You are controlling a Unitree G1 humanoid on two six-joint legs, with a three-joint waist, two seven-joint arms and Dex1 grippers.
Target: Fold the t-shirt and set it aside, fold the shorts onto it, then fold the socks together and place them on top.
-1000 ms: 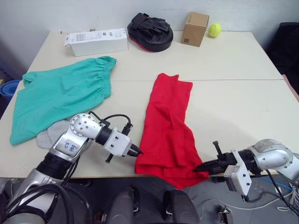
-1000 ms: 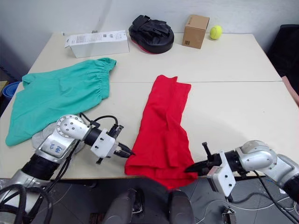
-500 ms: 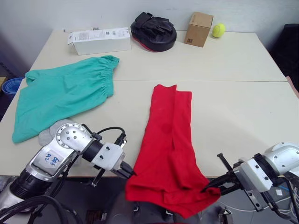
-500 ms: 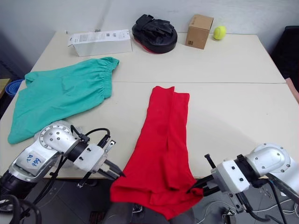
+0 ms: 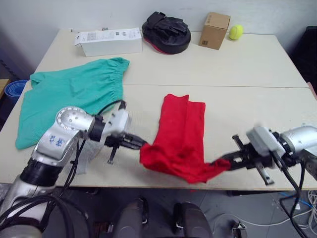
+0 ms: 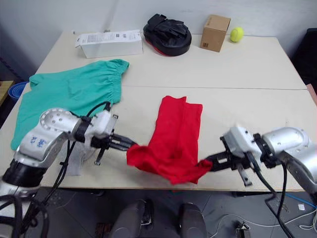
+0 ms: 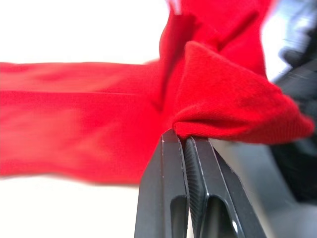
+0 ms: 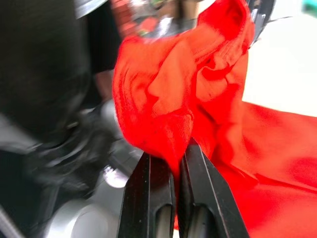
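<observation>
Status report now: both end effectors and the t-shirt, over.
Left end effector shut on t-shirt near corner. Right end effector shut on other near corner. Near hem lifted, far end flat on table. Shorts lie apart; nothing blocking.

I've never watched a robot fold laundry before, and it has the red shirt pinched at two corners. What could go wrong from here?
Each gripper, left and right, pinches only a small bit of the t-shirt, so a corner might slip free mid-fold. The lifted near edge sags between them, so the fold may land bunched or crooked. The left arm also works close above the socks and shorts, which it could drag out of place.
</observation>
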